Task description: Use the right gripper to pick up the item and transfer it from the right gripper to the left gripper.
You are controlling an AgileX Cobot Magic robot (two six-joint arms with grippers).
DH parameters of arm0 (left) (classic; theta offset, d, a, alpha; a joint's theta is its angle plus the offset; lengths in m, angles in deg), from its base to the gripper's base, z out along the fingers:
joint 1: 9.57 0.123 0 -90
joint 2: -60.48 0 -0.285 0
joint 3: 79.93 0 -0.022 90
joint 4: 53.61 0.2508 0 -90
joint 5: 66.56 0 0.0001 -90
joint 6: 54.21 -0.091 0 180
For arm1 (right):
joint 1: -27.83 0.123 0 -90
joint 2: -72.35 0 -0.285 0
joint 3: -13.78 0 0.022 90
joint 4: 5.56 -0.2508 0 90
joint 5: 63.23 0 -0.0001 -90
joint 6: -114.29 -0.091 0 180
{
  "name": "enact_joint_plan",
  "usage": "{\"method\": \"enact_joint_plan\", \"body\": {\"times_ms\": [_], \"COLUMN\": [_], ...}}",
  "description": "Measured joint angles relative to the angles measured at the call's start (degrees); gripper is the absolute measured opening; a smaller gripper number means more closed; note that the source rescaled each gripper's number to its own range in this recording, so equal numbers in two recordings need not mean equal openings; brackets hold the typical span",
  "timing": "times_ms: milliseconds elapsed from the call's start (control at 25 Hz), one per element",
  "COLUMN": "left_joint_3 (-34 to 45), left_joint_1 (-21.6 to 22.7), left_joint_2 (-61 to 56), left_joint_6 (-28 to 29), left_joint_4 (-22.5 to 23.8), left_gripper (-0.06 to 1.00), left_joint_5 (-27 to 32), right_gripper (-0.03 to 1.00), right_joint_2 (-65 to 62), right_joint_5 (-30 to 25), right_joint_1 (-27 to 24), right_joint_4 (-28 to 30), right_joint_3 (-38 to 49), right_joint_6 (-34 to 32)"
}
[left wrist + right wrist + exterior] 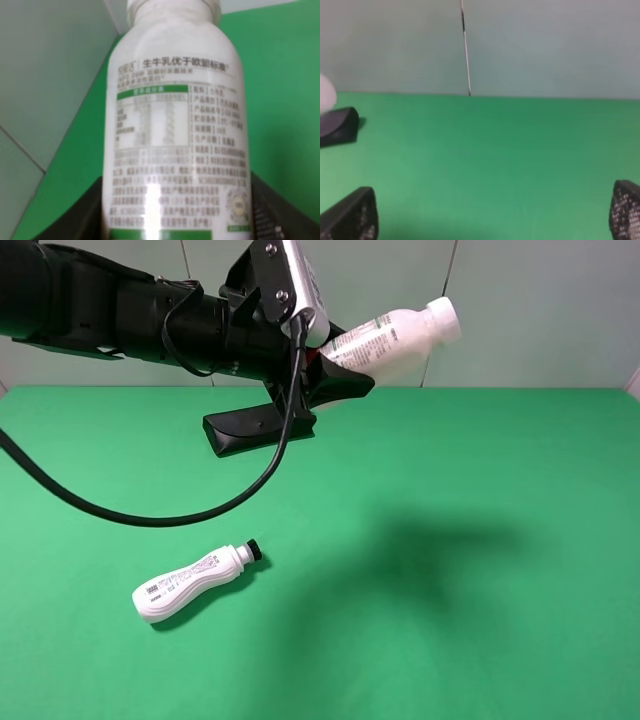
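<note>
Two bottles logged: held bottle [400, 335] aloft in left gripper [335, 360], second bottle [195, 585] lying on tabletop [480, 620].
Left gripper is clamped on the held bottle's lower body above the middle of the tabletop's far edge, cap end tilted up. Right gripper [487, 212] has its fingers spread wide with nothing between them. Second bottle lies on its side toward the near left corner.

Exterior high: elevated, looks down and across the green surface [500, 620] to the back wall [540, 310]. Left wrist: very close on the held bottle [175, 125], also seen in exterior. Right wrist: high, tilted slightly down, facing back wall. Surface shared by all.
</note>
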Motion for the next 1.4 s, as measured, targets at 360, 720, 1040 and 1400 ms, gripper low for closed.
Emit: {"method": "enact_joint_plan", "body": {"times_ms": [360,720,1040,1400], "left_joint_3": [0.0,0.0,0.0,0.0], "left_joint_1": [0.0,0.0,0.0,0.0], "left_joint_2": [0.0,0.0,0.0,0.0], "left_joint_6": [0.68,0.68,0.68,0.68], "left_joint_4": [0.0,0.0,0.0,0.0], "left_gripper": [0.0,0.0,0.0,0.0], "left_joint_5": [-0.36,-0.36,-0.36,-0.36], "right_gripper": [1.0,1.0,1.0,1.0], "right_joint_2": [-7.28,-15.01,-15.27,-15.27], "right_joint_5": [-8.12,-7.58,-7.58,-6.53], "right_joint_1": [0.0,0.0,0.0,0.0], "right_joint_4": [0.0,-1.36,-1.36,-1.36], "right_joint_3": [0.59,11.5,14.79,16.94], "right_joint_6": [-0.02,-0.16,-0.16,0.03]}}
